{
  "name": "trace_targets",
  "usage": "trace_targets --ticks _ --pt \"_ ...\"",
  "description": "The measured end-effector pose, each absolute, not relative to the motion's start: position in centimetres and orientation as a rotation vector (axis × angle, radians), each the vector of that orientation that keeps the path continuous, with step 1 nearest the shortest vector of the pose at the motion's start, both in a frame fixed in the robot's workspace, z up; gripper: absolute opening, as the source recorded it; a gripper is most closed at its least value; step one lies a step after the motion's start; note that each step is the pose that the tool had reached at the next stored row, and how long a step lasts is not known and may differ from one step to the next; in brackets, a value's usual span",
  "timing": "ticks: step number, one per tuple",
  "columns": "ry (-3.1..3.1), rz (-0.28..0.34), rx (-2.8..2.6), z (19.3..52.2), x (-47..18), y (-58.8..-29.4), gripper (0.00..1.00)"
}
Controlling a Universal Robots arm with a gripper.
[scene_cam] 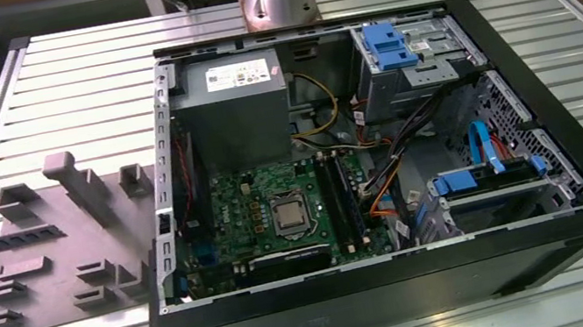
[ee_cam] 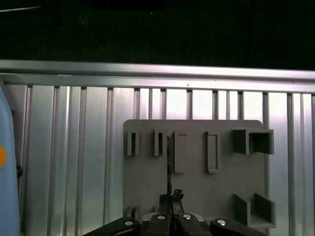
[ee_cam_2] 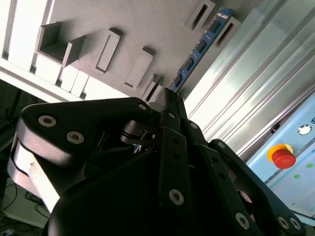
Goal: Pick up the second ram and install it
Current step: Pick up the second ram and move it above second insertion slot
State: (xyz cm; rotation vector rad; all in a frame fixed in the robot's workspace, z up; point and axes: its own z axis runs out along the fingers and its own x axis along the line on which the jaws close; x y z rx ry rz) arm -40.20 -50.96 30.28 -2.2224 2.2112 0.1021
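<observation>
Second wrist view: pincer [ee_cam_2: 170, 96] is closed narrow on the near end of the memory stick [ee_cam_2: 199, 49]. The stick is a blue-green strip with a row of black chips, and it runs straight out ahead of the pincer. Its far end reaches the raised slot holders on the grey plate [ee_cam_2: 147, 24], which lies beyond the pincer. Cannot tell if the stick touches the plate or is clear of it. A red button [ee_cam_2: 283, 157] sits off to one side of the pincer, well apart.

First wrist view: the stick [ee_cam: 169, 162] shows edge-on as a thin dark line coming out of the pincer [ee_cam: 170, 196], between two of the plate's slot holders. The ribbed metal table [ee_cam: 59, 162] lies beyond the plate.

Exterior view: the same plate [scene_cam: 47, 258] lies on the table just beside an open computer case [scene_cam: 407, 286]. Inside the case are a green board [scene_cam: 241, 216] and a grey power box [scene_cam: 229, 112].
</observation>
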Motion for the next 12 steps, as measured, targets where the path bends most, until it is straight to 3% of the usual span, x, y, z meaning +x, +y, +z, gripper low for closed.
trace_targets --ticks 12 --pt "2.211 0.102 -2.222 31.04 -40.21 -50.96 0.12"
